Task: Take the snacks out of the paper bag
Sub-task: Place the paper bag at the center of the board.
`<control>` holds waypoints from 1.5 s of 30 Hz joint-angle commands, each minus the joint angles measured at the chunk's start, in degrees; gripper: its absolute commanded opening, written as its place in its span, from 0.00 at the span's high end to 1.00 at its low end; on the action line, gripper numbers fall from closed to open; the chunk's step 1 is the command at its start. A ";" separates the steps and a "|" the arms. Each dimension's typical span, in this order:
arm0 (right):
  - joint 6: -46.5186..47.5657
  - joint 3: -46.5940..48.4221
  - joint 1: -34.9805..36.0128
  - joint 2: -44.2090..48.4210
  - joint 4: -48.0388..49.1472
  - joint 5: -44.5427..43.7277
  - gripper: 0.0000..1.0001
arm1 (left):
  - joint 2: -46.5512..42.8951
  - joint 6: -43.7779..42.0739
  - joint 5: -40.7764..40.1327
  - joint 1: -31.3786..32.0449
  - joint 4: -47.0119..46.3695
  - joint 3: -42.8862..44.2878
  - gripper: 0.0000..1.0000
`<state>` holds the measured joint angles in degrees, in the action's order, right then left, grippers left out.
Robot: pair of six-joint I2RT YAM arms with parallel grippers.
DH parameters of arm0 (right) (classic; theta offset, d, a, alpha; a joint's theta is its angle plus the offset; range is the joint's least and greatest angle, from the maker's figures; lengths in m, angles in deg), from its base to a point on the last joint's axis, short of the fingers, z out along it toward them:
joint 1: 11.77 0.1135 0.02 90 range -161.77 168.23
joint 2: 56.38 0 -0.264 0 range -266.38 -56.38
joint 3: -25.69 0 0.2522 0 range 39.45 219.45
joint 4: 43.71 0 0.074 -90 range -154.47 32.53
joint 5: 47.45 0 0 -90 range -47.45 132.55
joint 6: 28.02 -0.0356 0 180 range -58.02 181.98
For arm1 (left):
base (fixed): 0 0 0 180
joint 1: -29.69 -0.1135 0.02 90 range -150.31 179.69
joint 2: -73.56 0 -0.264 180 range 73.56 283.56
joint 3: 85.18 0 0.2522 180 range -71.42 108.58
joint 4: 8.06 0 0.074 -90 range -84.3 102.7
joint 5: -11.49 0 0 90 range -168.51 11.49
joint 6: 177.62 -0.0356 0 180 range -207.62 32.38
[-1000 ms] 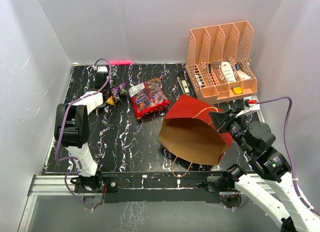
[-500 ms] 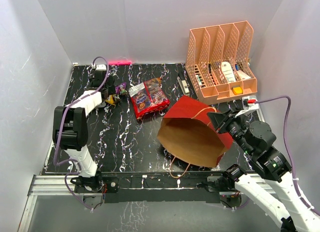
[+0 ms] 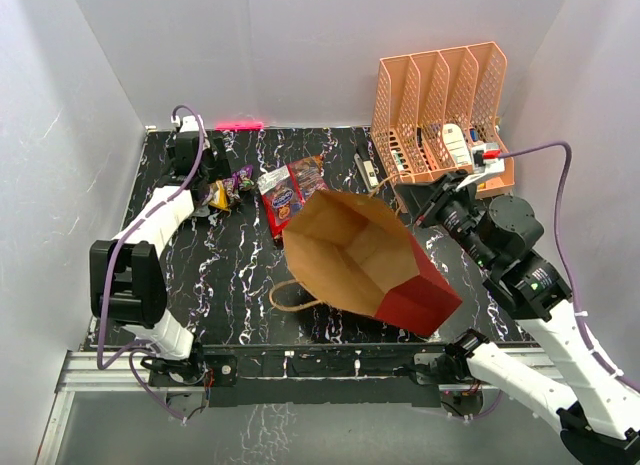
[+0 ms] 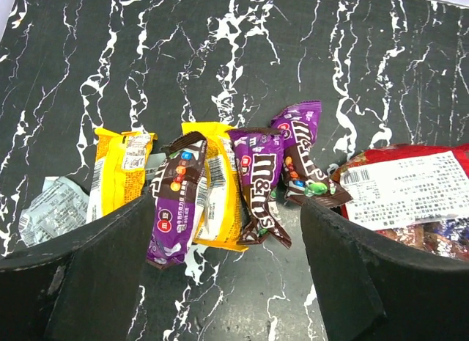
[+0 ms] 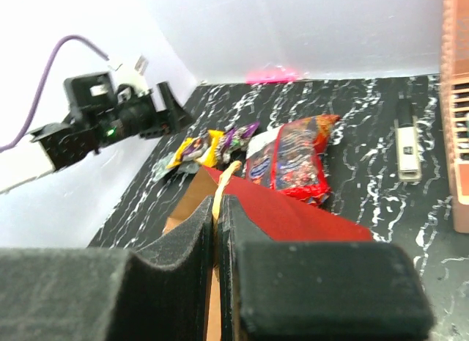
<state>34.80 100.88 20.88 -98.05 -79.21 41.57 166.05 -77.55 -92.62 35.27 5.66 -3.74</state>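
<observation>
Presently, the paper bag [image 3: 420, 297] is found tilted near the middle of the table [image 3: 230, 285], its red base toward the near right and its open mouth turned up and toward the far left, brown inside exposed. Its far handle is pinched by the right gripper [image 5: 218, 209], whose jaws are pressed together on the cord. The snacks [image 3: 290, 197] are located outside the bag, on the table's far left part. One red bag is laid flat just beyond the bag's mouth; in the overhead view its near edge is covered by the rim. A row of small packets [image 4: 220, 187], yellow and purple, with a silver-grey packet [image 4: 51, 213] at its end, is spread beside it. The left gripper [image 4: 227, 204] is held above this row, jaws spread wide, nothing grasped. An orange rack [image 3: 440, 105] is noted at the far right corner.
</observation>
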 commanded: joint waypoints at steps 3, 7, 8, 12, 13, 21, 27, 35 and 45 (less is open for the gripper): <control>-0.82 -2.16 0.15 2.45 5.68 -19.61 0.92 | -5.76 0.31 3.49 1.18 0.02 -0.53 0.18; 0.37 -7.16 0.16 4.53 3.52 -30.70 0.92 | -7.47 0.15 4.14 1.99 0.03 -0.72 0.15; 0.78 -8.11 0.22 5.01 2.31 -33.67 0.92 | -7.83 0.13 4.56 2.24 0.07 -0.63 0.15; 3.29 -12.72 0.18 8.15 -1.67 -42.09 0.92 | -8.97 -0.23 4.62 3.11 0.86 -0.13 0.13; 4.40 -13.75 0.22 9.22 -1.76 -43.43 0.92 | -9.46 -0.49 4.22 3.38 0.96 -0.09 0.12; 10.68 -18.24 0.17 16.01 -1.82 -53.31 0.92 | -12.13 -3.91 0.21 7.16 0.36 -1.08 0.09; 10.67 -18.40 0.18 18.46 -4.95 -58.56 0.92 | -13.71 -2.87 1.16 8.85 0.04 -1.48 0.07; 10.48 -18.14 0.22 21.82 -5.91 -54.46 0.89 | -13.83 -1.72 2.35 9.85 -0.96 -2.29 0.07; 11.47 -14.58 0.19 21.99 -7.21 -47.59 0.61 | -17.37 -0.02 0.72 11.38 -1.86 -3.55 0.02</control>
<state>45.27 82.72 20.85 -76.85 -87.27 -9.99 154.09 -79.02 -91.40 46.09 5.40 -6.73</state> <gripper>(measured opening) 0.266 0.982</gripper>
